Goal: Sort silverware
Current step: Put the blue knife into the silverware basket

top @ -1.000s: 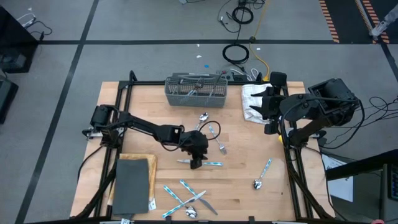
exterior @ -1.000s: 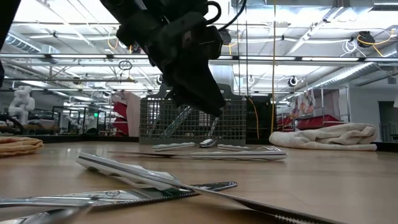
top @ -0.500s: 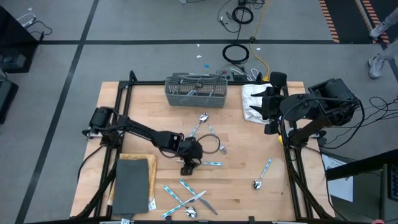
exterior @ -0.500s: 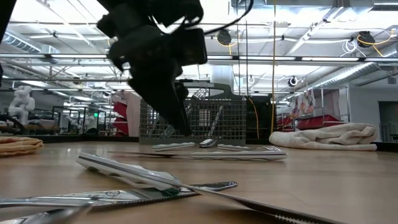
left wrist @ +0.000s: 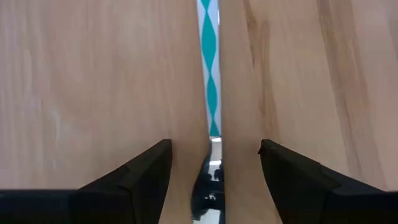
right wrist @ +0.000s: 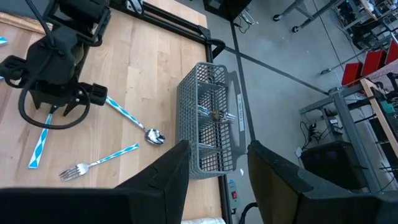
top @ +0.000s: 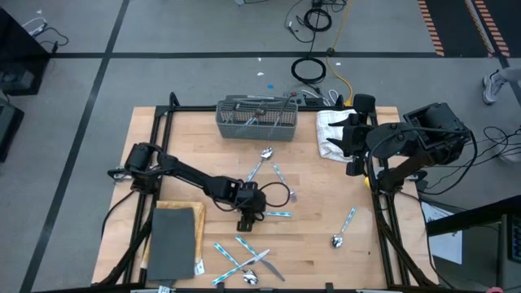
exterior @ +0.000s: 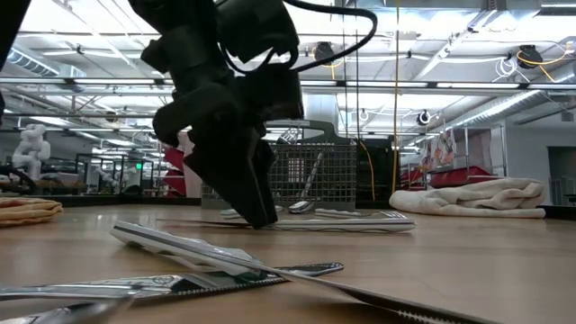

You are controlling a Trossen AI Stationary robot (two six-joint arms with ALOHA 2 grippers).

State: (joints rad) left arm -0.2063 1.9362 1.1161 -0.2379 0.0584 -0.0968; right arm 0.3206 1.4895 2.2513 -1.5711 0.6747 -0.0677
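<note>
A knife (top: 278,214) with a blue-and-white patterned handle (left wrist: 210,62) lies flat on the wooden table near its middle. My left gripper (left wrist: 214,162) is open and points down over the knife's metal blade (left wrist: 212,186). One finger stands on each side of the blade, and the tips are down at the tabletop (exterior: 256,216). A spoon (top: 261,158) and a fork (top: 282,181) lie just beyond. Another spoon (top: 343,227) lies to the right, and several pieces (top: 242,260) lie crossed near the near edge. My right gripper (right wrist: 217,180) waits open at the far right (top: 352,140).
A grey mesh basket (top: 257,119) with a few pieces in it stands at the far edge. A white towel (top: 332,134) lies to its right. A grey slab on a wooden board (top: 172,240) fills the near left corner. Bare wood shows between the knife and the right spoon.
My left gripper has moved a little toward the table's near-left and come down from above the table to its surface, ending astride the knife's blade. The knife and the other silverware have stayed where they were.
</note>
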